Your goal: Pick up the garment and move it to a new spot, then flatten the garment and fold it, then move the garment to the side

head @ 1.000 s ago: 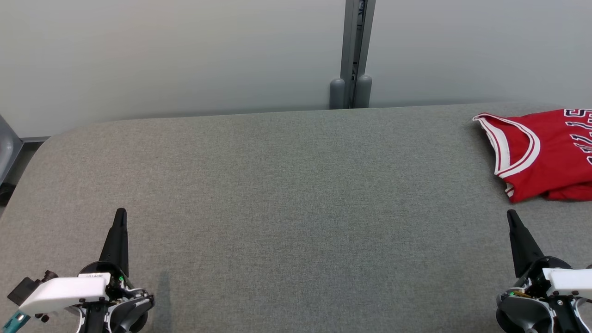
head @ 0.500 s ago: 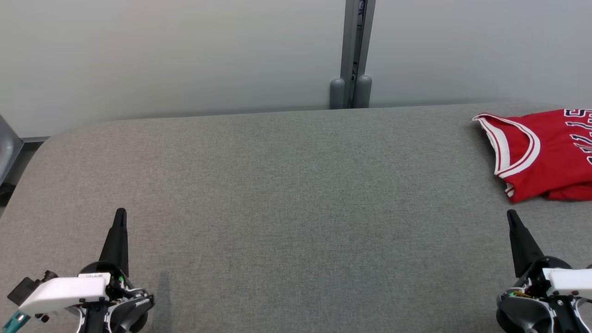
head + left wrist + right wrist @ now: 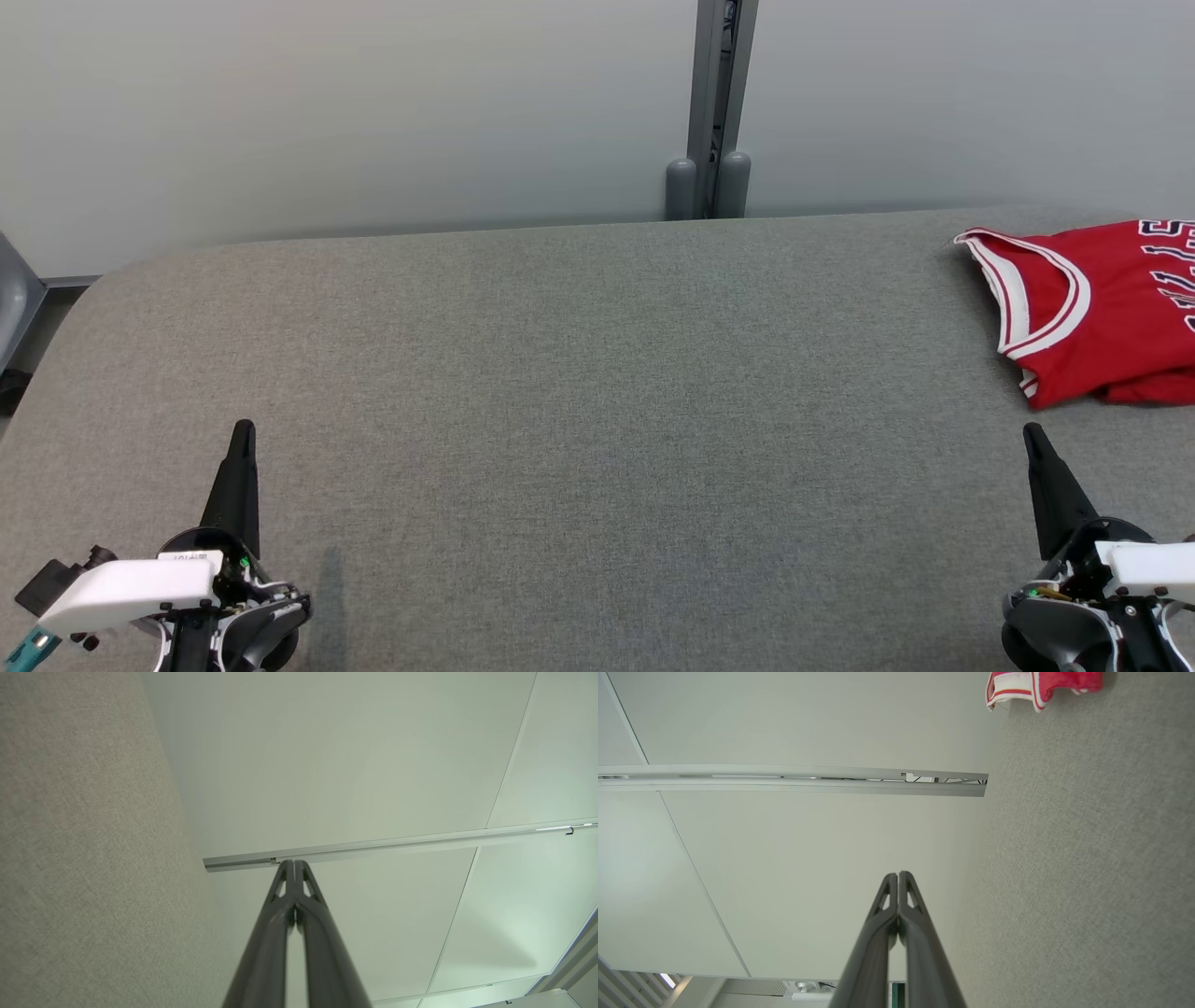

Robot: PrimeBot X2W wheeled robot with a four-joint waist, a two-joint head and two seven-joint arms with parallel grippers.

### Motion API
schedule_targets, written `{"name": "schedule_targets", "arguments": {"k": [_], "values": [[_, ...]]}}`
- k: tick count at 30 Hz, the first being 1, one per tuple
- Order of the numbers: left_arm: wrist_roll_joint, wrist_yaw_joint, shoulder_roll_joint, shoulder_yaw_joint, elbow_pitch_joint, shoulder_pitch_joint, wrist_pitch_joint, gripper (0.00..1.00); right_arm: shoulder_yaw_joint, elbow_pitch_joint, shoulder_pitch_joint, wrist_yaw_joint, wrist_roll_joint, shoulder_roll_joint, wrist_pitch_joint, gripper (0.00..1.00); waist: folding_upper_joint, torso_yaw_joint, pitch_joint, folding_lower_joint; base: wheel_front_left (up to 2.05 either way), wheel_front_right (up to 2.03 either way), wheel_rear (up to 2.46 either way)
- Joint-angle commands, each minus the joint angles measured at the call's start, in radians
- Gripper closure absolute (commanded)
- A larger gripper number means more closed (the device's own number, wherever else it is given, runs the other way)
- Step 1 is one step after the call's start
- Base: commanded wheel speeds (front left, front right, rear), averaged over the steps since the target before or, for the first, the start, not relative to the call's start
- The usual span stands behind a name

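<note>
Both tools pinched together: left tool (image 3: pixel 243 431), right tool (image 3: pixel 1032 435) above grey desk (image 3: pixel 597 373); red garment (image 3: pixel 1092 317) lies beyond right tool; metal post (image 3: pixel 714 140) behind.

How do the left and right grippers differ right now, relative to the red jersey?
The right gripper sits just short of the red jersey; the left gripper is far across the table from it. The right gripper's wrist view catches the jersey's edge; the left gripper's faces wall. Both are shut and empty.
</note>
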Motion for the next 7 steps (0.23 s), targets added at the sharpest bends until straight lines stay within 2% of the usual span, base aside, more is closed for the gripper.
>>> {"name": "schedule_targets", "arguments": {"k": [1,7], "values": [[0.000,-0.004,0.005,0.005,-0.003,-0.012,0.004,1.00,-0.002,-0.002,-0.008,0.000,0.002,-0.009,0.003,1.00,0.0000,0.000,0.000,0.0000,0.00,0.00,0.00],[0.000,-0.004,0.005,0.005,-0.003,-0.012,0.004,1.00,-0.002,-0.002,-0.008,0.000,0.002,-0.009,0.003,1.00,0.0000,0.000,0.000,0.0000,0.00,0.00,0.00]]}}
